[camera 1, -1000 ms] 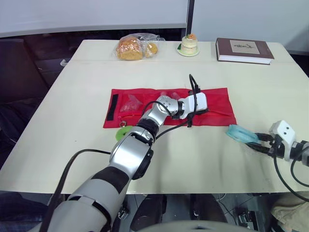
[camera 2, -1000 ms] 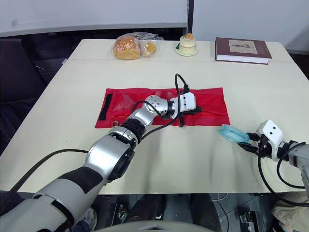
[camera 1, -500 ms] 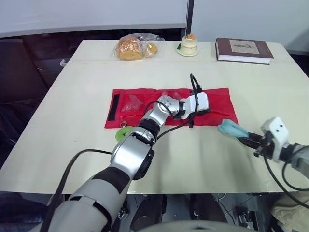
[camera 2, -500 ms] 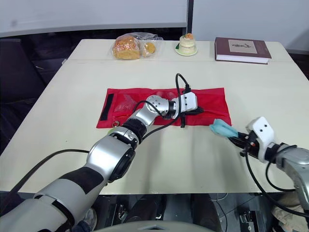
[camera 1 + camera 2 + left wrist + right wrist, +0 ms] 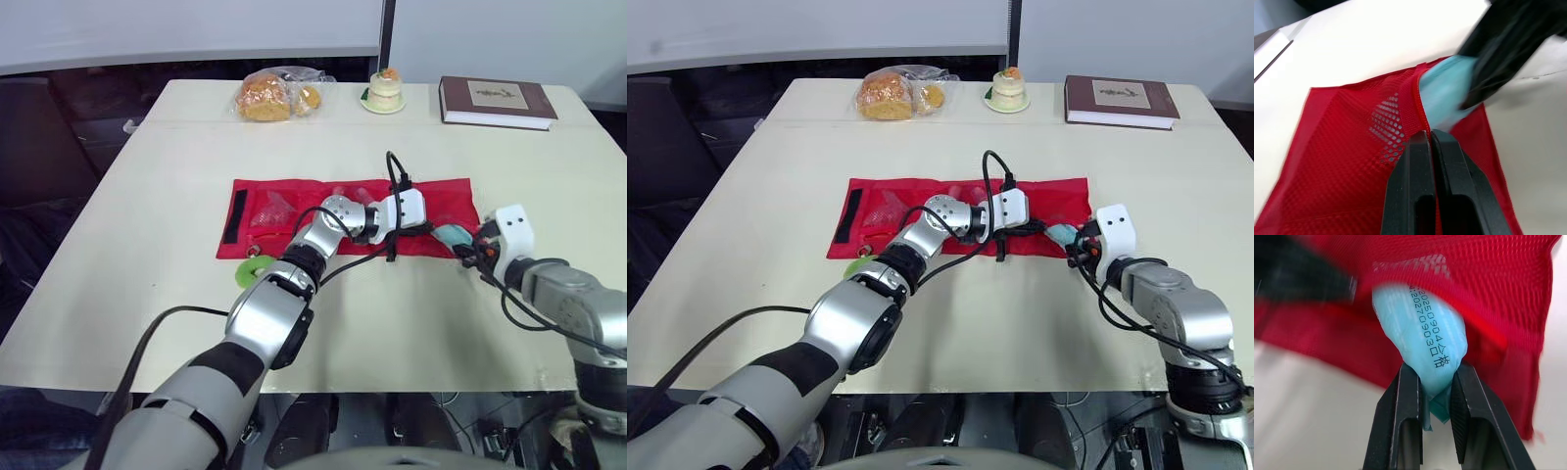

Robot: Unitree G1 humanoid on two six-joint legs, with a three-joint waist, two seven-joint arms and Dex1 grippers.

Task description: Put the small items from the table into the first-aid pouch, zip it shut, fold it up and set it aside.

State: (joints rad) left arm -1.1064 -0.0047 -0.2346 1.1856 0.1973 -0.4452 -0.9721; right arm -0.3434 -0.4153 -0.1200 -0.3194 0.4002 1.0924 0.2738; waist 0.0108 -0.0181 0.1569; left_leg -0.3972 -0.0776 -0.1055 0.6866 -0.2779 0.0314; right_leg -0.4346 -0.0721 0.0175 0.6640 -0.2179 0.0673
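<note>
The red first-aid pouch (image 5: 294, 211) lies unfolded flat across the middle of the table. My left gripper (image 5: 1429, 134) is shut on the edge of its mesh pocket (image 5: 1396, 122) near the pouch's right end, holding it up a little. My right gripper (image 5: 1435, 369) is shut on a light blue packet (image 5: 1422, 342) with printed digits. The packet (image 5: 452, 235) sits at the mouth of that pocket, partly under the mesh, right beside the left fingers. A green round item (image 5: 253, 268) lies on the table at the pouch's front left edge. Small items show inside the left mesh pocket (image 5: 272, 209).
A bag of bread (image 5: 274, 95), a small cake on a plate (image 5: 384, 91) and a brown book (image 5: 497, 101) stand along the far edge. A black strap (image 5: 233, 216) runs across the pouch's left end. Bare tabletop (image 5: 147, 225) lies left of and in front of the pouch.
My right gripper has carried the blue packet from the table's front right to the left, up to the pouch's right end. My left gripper has stayed shut on the mesh edge.
</note>
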